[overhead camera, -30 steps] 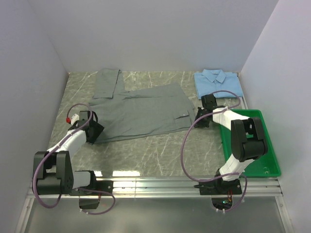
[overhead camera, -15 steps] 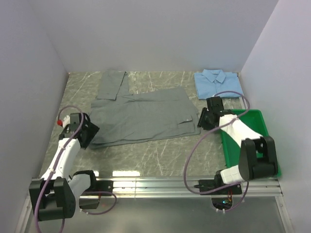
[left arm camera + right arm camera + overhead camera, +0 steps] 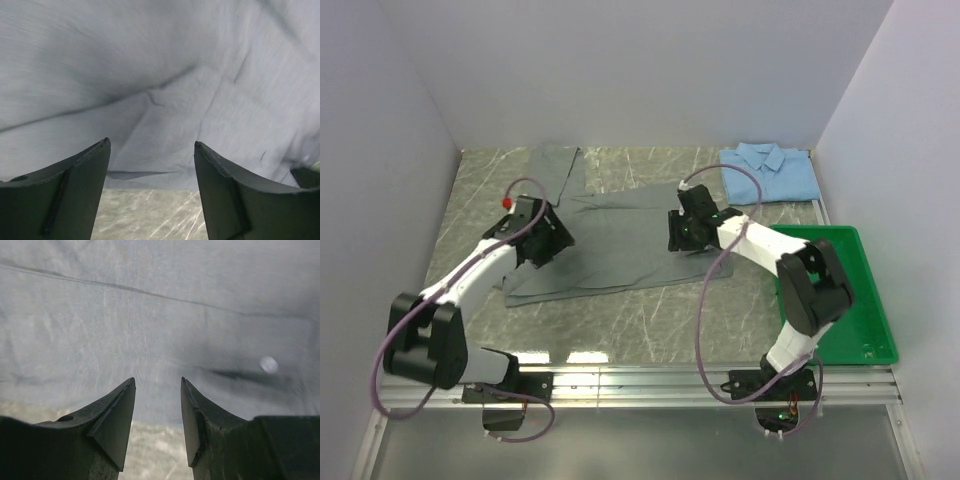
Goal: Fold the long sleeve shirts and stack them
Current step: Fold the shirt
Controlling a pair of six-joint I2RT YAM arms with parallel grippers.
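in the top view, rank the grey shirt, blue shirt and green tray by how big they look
1. grey shirt, spread out, clearly largest
2. green tray, partly hidden
3. blue shirt, folded, smallest

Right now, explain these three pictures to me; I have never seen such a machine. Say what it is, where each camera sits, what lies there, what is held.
Two robot arms stand at the near edge of the table. The wide picture looks down from above; the other two come from a camera on each wrist. A grey shirt lies spread out, a light blue shirt folded at the back right, a green tray on the right. The left gripper and the right gripper are over the grey shirt, both open, holding nothing.
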